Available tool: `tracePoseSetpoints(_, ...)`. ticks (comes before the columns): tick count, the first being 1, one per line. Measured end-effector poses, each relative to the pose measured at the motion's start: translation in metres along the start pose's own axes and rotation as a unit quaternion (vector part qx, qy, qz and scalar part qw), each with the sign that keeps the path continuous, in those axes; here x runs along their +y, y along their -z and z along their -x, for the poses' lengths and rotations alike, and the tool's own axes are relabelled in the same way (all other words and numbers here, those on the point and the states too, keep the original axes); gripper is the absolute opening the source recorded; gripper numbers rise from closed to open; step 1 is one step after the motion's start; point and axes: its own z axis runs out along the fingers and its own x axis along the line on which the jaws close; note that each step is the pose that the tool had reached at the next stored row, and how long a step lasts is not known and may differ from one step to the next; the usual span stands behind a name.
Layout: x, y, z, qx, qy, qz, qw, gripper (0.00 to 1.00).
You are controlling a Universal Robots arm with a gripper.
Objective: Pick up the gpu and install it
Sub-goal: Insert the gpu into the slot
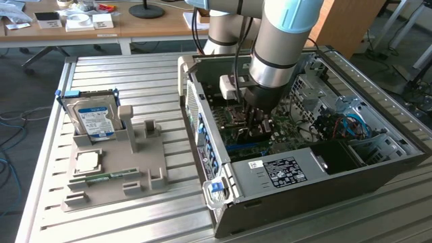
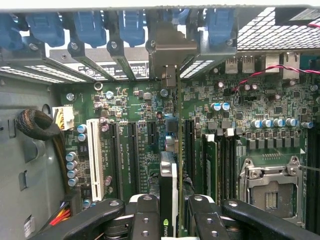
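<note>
In the exterior view the arm reaches down into the open computer case [image 1: 378,167], its gripper [image 1: 258,123] low over the motherboard [image 1: 290,129]; the gpu is hard to make out there, masked by the wrist and fingers. On the grey fixture tray [image 1: 101,195] at the exterior view's left stand a hard drive [image 1: 94,119] and a memory stick [image 1: 108,177]. In the wrist view the gripper [image 2: 174,220] is clamped on the gpu [image 2: 170,185], which stands edge-on above the expansion slots [image 2: 127,155], its metal bracket [image 2: 167,55] up against the rear slot openings. The card looks light, stiff and fragile, best held by its edges. Whether its connector is seated is hidden beneath it.
</note>
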Motion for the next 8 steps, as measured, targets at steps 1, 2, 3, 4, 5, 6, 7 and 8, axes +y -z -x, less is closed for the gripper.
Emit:
tracePoseSetpoints(1, 0.0004, -0.0003, 0.0, -0.0001, 0.0, 0.0, 1.0, 0.27)
tracePoseSetpoints(2, 0.0008, -0.0006, -0.0001, -0.0001, 0.0, 0.0, 1.0, 0.27)
tracePoseSetpoints(3, 0.0011, -0.0008, -0.0001, 0.0, 0.0, 0.0001, 1.0, 0.27)
tracePoseSetpoints(4, 0.0014, -0.0011, -0.0002, 0.0, 0.0, 0.0001, 1.0, 0.27)
tracePoseSetpoints(5, 0.0016, -0.0015, -0.0002, 0.0, 0.0, 0.0001, 1.0, 0.27)
tracePoseSetpoints(6, 0.0016, -0.0018, -0.0002, 0.0001, 0.0, 0.0001, 1.0, 0.27)
tracePoseSetpoints(7, 0.0017, -0.0019, -0.0002, 0.0001, 0.0, 0.0001, 1.0, 0.27)
tracePoseSetpoints(8, 0.0018, -0.002, -0.0002, 0.0001, 0.0, 0.0001, 1.0, 0.27)
